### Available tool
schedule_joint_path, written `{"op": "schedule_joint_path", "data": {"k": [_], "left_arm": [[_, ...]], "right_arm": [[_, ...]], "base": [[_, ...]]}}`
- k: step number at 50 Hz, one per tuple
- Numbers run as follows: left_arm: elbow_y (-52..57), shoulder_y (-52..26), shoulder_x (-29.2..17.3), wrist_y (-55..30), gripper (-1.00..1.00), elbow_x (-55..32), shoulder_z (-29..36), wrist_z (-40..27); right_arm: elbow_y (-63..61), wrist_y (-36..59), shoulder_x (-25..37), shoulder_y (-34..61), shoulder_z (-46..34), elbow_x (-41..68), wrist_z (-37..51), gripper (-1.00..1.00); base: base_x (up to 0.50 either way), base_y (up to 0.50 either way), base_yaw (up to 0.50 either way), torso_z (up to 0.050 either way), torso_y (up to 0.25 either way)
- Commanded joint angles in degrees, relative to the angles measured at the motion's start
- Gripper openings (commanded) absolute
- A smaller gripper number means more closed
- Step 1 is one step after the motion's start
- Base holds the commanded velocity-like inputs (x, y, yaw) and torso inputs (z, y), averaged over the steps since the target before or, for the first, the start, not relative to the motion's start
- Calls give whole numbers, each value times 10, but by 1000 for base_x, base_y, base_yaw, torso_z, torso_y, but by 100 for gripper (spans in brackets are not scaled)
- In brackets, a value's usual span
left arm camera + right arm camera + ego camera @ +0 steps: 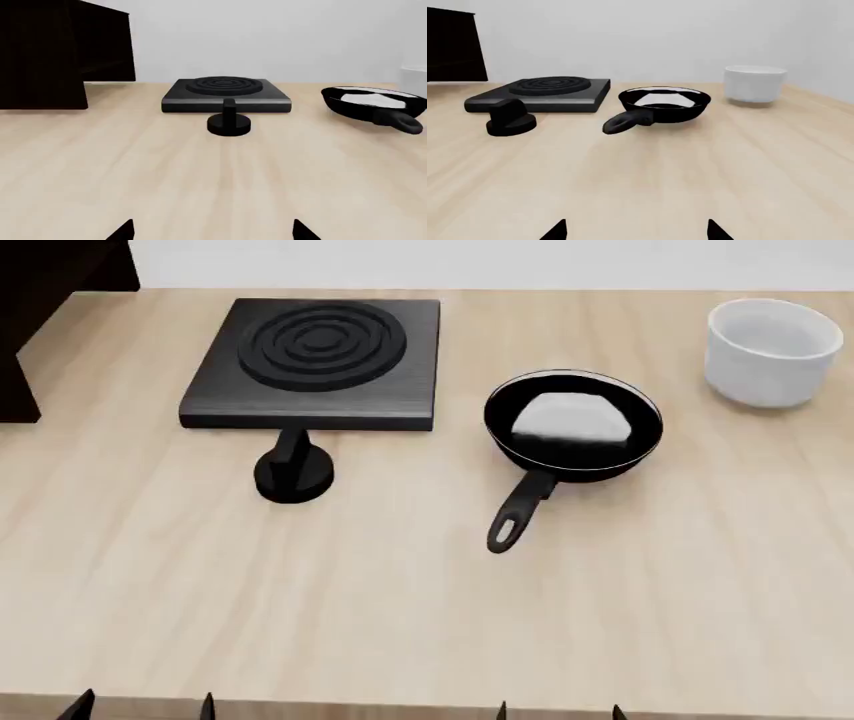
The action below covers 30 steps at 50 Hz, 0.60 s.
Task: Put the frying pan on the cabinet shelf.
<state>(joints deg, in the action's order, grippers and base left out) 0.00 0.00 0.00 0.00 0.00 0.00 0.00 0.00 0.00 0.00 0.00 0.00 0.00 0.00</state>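
Observation:
The frying pan [574,424] sits on the light wooden tabletop right of centre, its long handle [518,510] pointing toward me; it also shows in the left wrist view [373,102] and the right wrist view [664,104]. The dark cabinet [40,310] stands at the far left, and its shelf board [107,65] shows in the left wrist view. My left gripper [140,706] and right gripper [558,710] hang at the table's near edge, both open with nothing between the fingertips, well short of the pan.
A square black burner plate [314,360] with rings lies at the back centre-left. A small black knob [294,472] stands just in front of it. A white cup [774,350] is at the back right.

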Motion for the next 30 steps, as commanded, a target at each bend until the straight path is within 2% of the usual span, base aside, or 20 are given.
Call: {"op": "schedule_joint_path", "data": {"k": [1,11,14,30], "left_arm": [[0,0,-6,0,100,-6,6,-6],[4,7,-25,21,100,-16,28,-17],[2,4,-22,8,100,-67,15,-9],[0,5,-42,15,100,-49,47,-30]], "right_arm": [[0,0,5,0,-7,5,7,100],[-11,1,23,-3,-27,23,32,100],[-9,0,27,-2,-30,28,36,100],[-4,-3,42,0,-49,38,52,100]], "base": [[0,0,0,0,0],[0,0,0,2,0],[0,0,0,41,0],[0,0,0,50,0]]}}
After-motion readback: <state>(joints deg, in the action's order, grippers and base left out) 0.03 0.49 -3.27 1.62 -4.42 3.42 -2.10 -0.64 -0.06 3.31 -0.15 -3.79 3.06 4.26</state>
